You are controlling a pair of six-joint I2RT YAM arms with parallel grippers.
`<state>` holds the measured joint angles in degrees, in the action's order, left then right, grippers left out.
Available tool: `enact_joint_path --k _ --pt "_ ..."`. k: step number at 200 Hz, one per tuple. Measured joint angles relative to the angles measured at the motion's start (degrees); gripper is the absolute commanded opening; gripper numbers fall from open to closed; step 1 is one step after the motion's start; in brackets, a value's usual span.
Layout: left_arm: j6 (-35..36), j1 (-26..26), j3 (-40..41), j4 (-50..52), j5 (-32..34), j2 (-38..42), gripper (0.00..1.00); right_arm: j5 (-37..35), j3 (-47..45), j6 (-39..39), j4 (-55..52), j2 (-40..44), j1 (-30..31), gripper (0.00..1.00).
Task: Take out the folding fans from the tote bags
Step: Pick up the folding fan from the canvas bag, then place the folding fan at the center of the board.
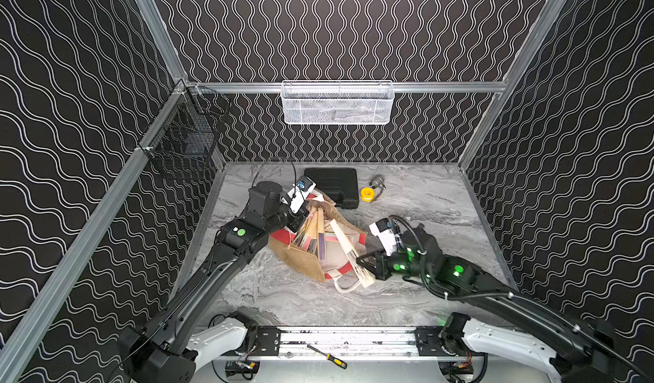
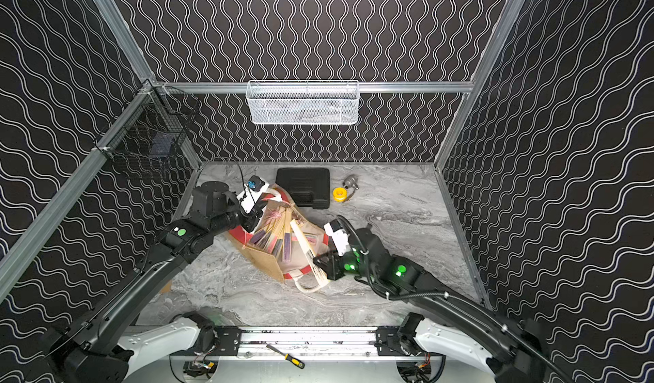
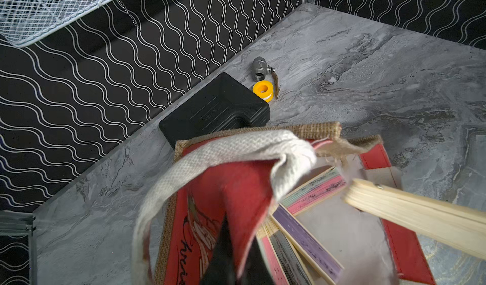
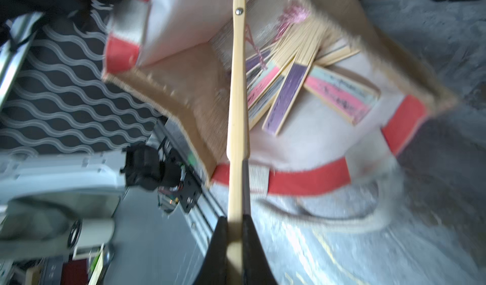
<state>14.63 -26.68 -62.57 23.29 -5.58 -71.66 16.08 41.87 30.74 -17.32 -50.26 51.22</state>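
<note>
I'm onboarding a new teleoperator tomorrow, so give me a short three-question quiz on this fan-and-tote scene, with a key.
1. True or false: the right claw is shut on a pale folding fan that crosses the rim of the tote bag.
2. What does the left claw grip? A: the black case. B: the bag's red side wall. C: the screwdriver.
3. Fill in the missing word: the other fans lie ____ the bag.

Key: 1 true; 2 B; 3 inside.
</note>
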Motion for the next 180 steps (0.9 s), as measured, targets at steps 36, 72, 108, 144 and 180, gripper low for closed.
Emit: enact_joint_path --k 36,72,108,144,180 --pt "-0.9 0.0 -1.0 0.9 2.0 -0.2 0.00 0.5 -2.1 -1.9 -7.8 11.7 0.0 0.07" --pt "-0.9 0.0 -0.9 1.7 3.4 0.7 0.00 -5.8 2.3 -3.0 -11.3 9.9 -0.3 0.08" --pt "-0.9 0.0 0.1 2.0 4.3 2.3 0.00 -11.6 6.8 -3.4 -11.7 3.0 -3.5 0.08" --pt "-0.7 0.0 0.4 2.1 5.1 2.8 0.00 -11.7 9.3 -3.8 -9.1 -4.7 -13.0 0.08" --pt "-0.7 0.0 0.9 2.1 5.1 3.7 0.00 -7.3 10.3 -3.8 -4.3 -16.3 -23.7 0.08"
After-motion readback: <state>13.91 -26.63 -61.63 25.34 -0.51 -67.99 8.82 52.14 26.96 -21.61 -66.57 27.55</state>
